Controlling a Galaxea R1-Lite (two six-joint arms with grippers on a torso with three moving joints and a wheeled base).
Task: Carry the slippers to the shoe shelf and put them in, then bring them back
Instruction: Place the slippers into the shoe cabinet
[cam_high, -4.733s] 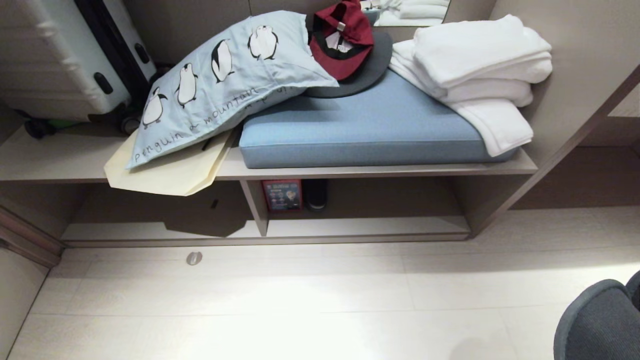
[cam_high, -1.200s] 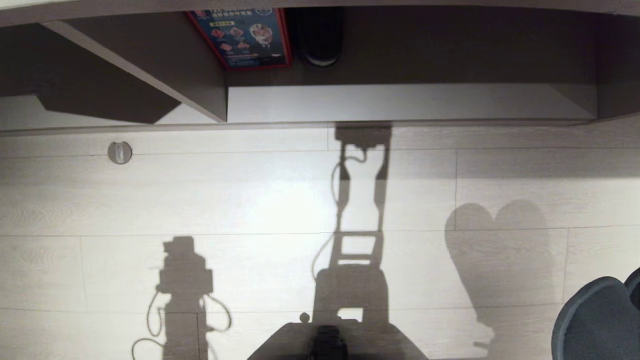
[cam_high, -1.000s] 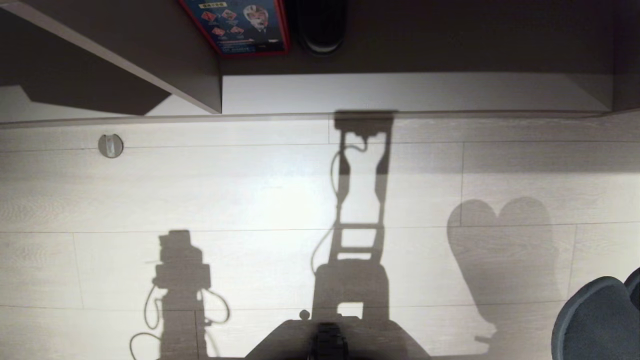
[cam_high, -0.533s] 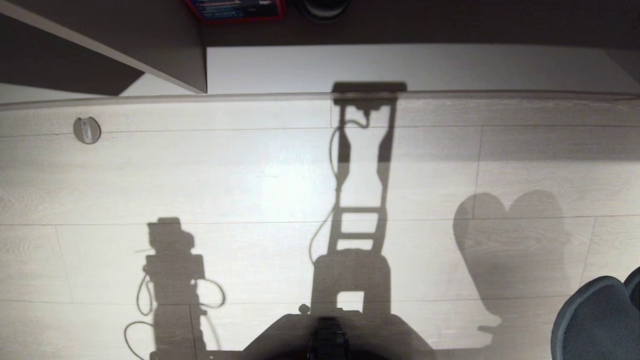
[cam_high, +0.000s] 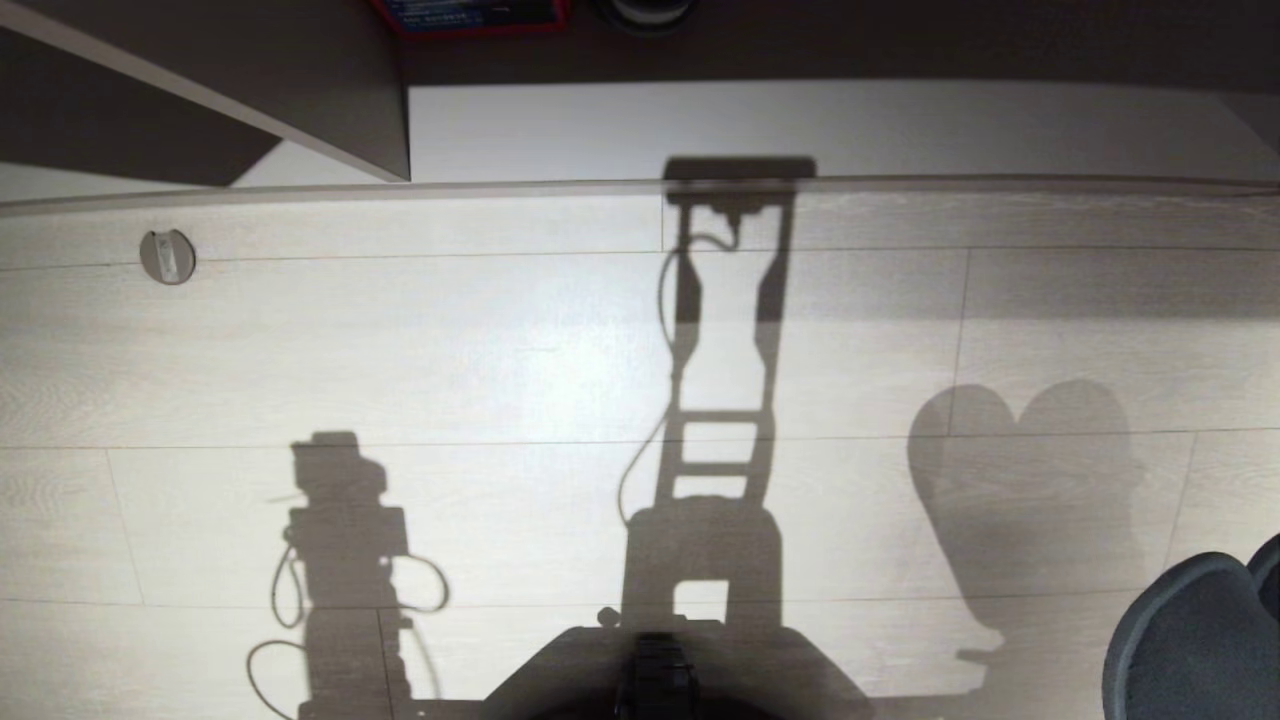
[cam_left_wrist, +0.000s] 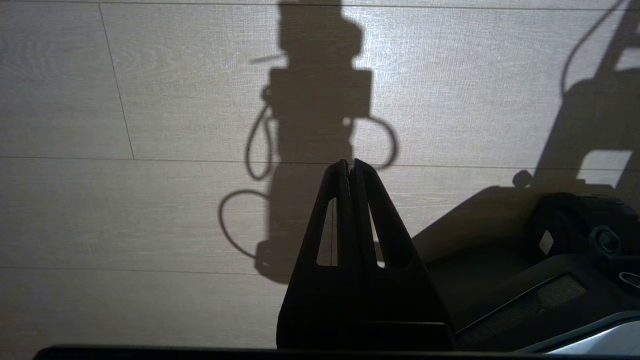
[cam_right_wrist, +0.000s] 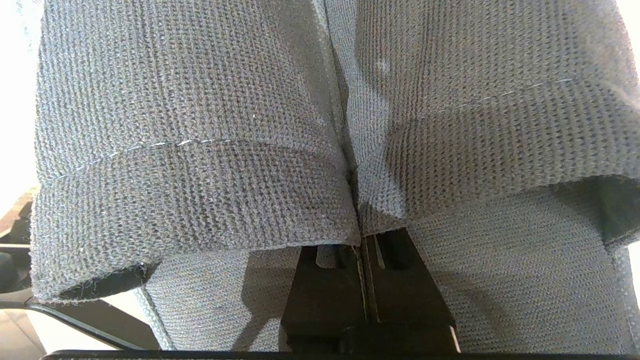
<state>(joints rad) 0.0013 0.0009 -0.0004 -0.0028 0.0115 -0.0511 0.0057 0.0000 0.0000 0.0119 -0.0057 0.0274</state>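
Both slippers (cam_right_wrist: 200, 150) hang pinched in our right claw (cam_right_wrist: 361, 240) above the floor (cam_high: 500, 350); our left claw (cam_left_wrist: 348, 167) is clenched, empty.

My slippers (cam_right_wrist: 190, 125) are charcoal-grey knit with a fine ribbed weave. The floor (cam_high: 450, 340) is pale grey-beige wood-grain planking. The shoe shelf (cam_high: 800, 125) has a light plank; my fingers (cam_left_wrist: 345, 200) are black.

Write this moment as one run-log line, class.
phase: at shoe shelf, not yet placed | right gripper: shut on slippers | left gripper: shut, empty, above floor
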